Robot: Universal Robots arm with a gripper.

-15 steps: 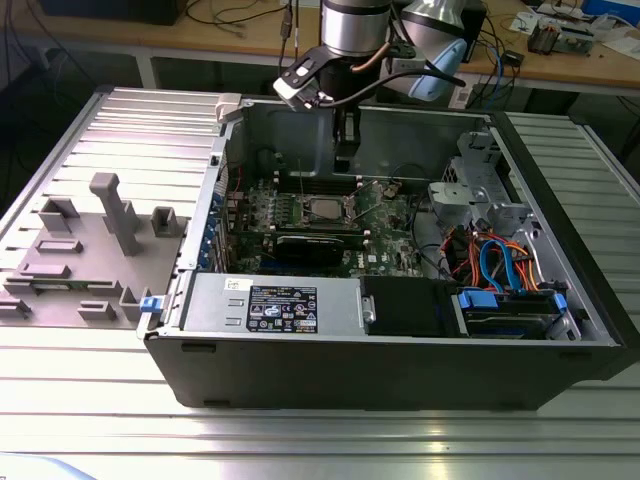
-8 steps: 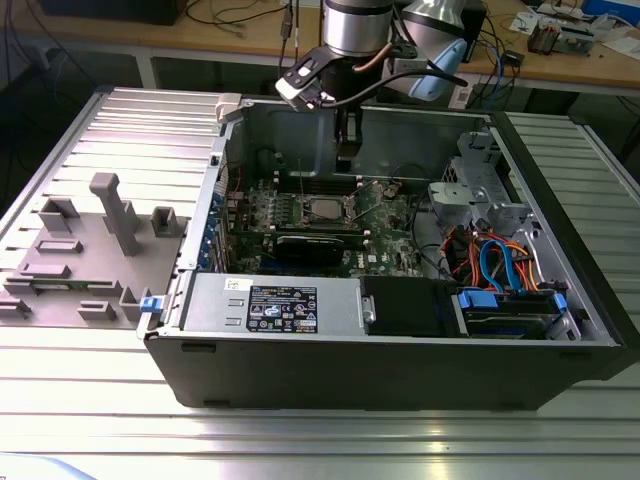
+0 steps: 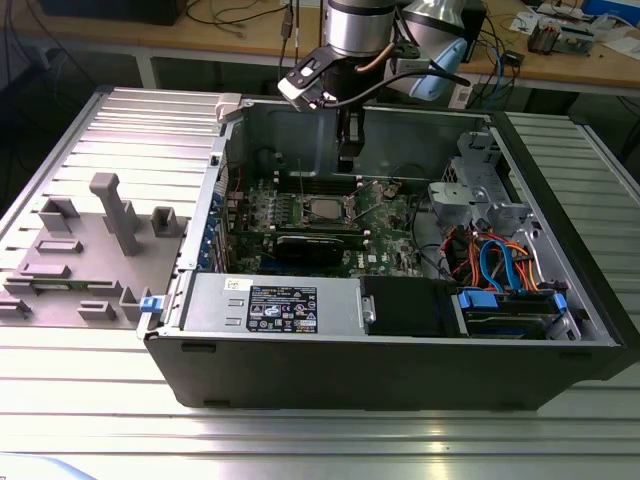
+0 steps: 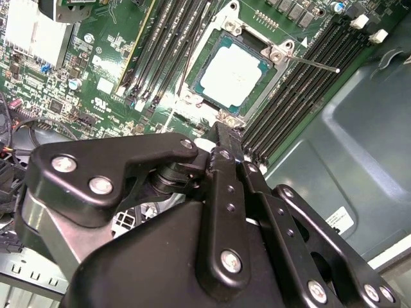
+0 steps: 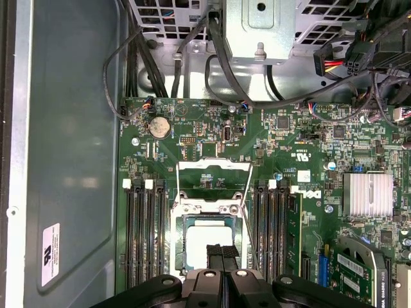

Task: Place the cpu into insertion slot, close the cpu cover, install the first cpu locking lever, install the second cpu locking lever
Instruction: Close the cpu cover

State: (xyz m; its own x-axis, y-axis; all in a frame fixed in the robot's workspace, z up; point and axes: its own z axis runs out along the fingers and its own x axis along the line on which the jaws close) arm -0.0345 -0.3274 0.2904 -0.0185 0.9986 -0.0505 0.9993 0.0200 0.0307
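The cpu (image 5: pixel 200 236), a square chip with a silver-grey top, lies flat in the insertion slot (image 5: pixel 182 226) on the green motherboard; it also shows as cpu (image 4: pixel 231 67) and cpu (image 3: pixel 322 210). The cpu cover (image 5: pixel 214 168), a silver frame with a large window, stands flipped open just past the socket. A thin metal locking lever (image 4: pixel 314 63) sticks out free beside the socket. My gripper (image 5: pixel 221 255) hovers a little above the chip's near edge, black fingers pressed together with nothing between them. In the exterior view the gripper (image 3: pixel 348 160) hangs inside the open computer case.
Black memory slots (image 5: pixel 142 237) flank the socket on both sides. A graphics card (image 3: pixel 320 245) lies in front of the socket in the exterior view. Cables and a drive cage (image 3: pixel 490 200) fill the exterior view's right. Grey fixtures (image 3: pixel 110 215) stand on the table at its left.
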